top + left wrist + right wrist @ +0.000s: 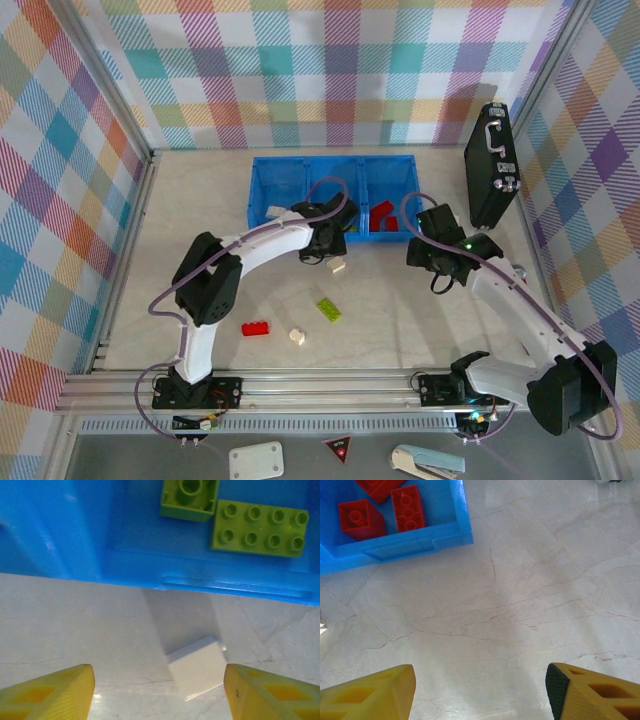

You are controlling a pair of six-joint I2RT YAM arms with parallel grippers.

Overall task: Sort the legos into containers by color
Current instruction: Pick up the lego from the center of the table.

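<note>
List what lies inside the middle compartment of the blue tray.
A small green lego beside a long green lego. From above, the left arm and its cable cover the middle compartment's near part; more could hide there.

Brightness: bright, even, in every view.
Shadows: soft grey patch between white brick [196, 666] and tray [75, 535].
Glare: faint sheen on tray wall.
Focus: overhead sharp, wrist views softer.

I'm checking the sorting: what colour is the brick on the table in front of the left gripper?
White brick, clearest in the left wrist view.
</note>
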